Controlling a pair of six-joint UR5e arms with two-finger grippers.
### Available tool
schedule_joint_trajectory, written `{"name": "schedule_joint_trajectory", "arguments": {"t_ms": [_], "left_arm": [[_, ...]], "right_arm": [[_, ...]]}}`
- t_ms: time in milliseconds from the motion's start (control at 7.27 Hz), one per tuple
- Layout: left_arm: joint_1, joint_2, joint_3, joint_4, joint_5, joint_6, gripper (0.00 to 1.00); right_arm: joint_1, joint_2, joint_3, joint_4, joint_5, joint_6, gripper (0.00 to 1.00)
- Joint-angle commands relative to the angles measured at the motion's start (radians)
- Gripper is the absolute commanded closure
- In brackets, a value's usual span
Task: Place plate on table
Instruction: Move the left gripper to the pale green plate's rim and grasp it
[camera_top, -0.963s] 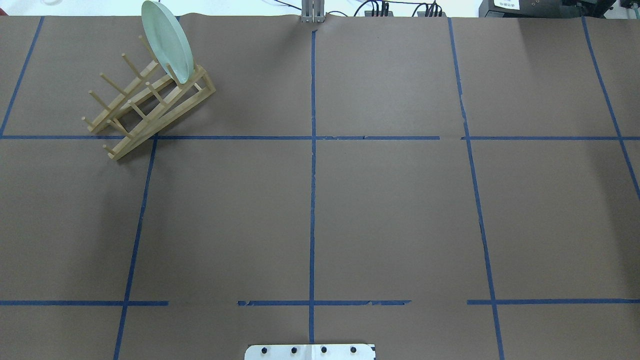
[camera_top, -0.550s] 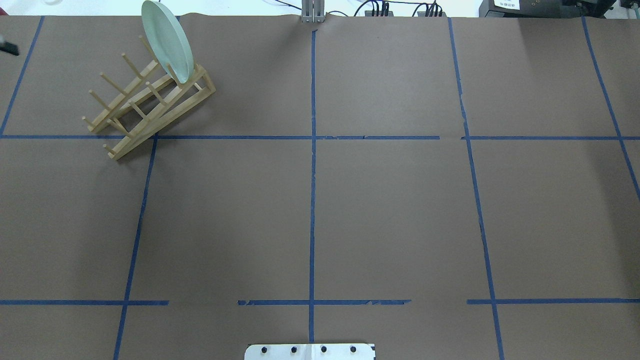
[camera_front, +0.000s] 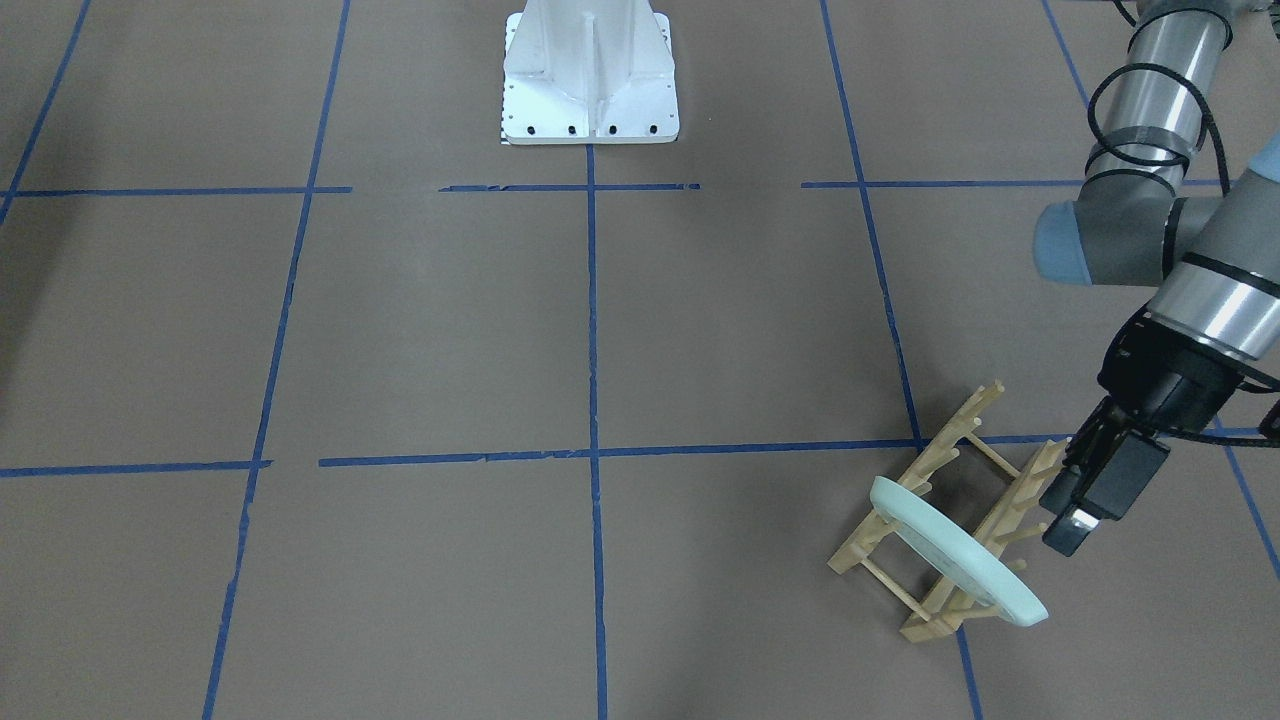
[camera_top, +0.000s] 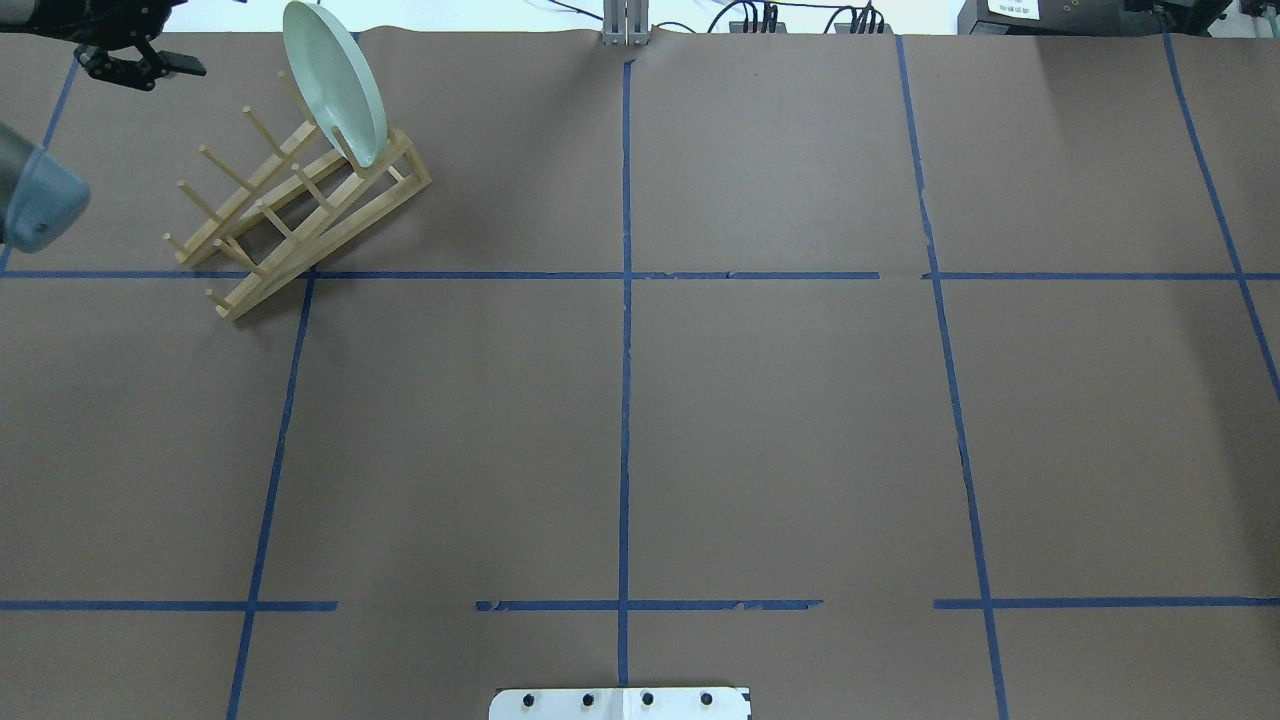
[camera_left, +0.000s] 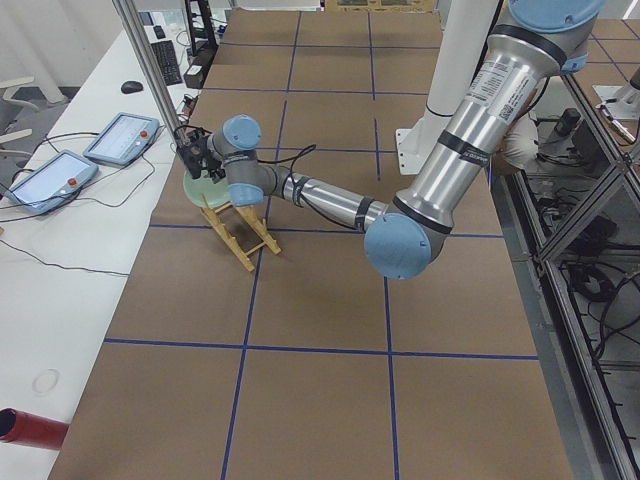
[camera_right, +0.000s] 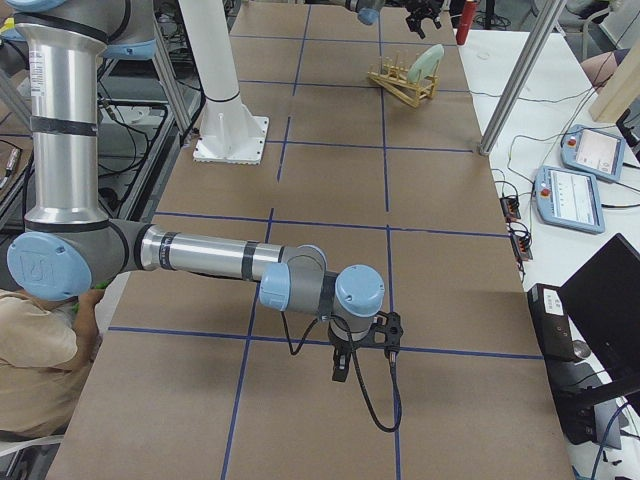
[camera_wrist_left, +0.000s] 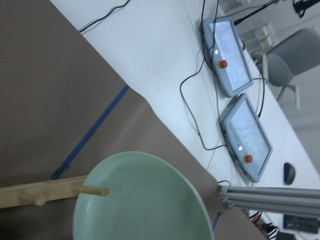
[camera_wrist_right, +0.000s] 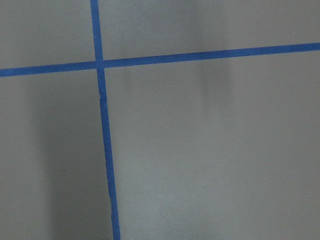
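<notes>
The surface (camera_top: 780, 420) is looked down on from behind the base (camera_top: 620, 703), and faced steeply from across in the front view. Its two ends are covered by the side views. The plate (camera_top: 335, 85) is shared by all four and caught close by the left wrist camera. Only tape lines (camera_wrist_right: 102, 150) are framed, tight, by the right wrist camera.

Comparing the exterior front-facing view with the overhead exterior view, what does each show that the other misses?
Only front-facing: the wrist of the left arm and the whole left gripper near the wooden rack. Only overhead: cables past the far edge of the table, and just slivers of that arm. Both: the plate standing in the rack, and the blue tape lines.
</notes>
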Motion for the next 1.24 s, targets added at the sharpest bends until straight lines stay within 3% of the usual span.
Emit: {"name": "schedule_joint_trajectory", "arguments": {"t_ms": [0, 412, 550, 962, 1100], "left_arm": [[0.021, -0.052, 0.052, 0.062, 0.032, 0.043, 0.00], [0.021, -0.086, 0.069, 0.061, 0.031, 0.037, 0.12], [0.024, -0.095, 0.077, 0.063, 0.031, 0.036, 0.28], [0.027, -0.101, 0.077, 0.064, 0.031, 0.037, 1.00], [0.027, -0.107, 0.075, 0.064, 0.031, 0.037, 1.00]], "right_arm": [[0.000, 0.000, 0.001, 0.000, 0.000, 0.000, 0.00], [0.000, 0.000, 0.001, 0.000, 0.000, 0.000, 0.00], [0.000, 0.000, 0.001, 0.000, 0.000, 0.000, 0.00], [0.000, 0.000, 0.001, 0.000, 0.000, 0.000, 0.00], [0.000, 0.000, 0.001, 0.000, 0.000, 0.000, 0.00]]}}
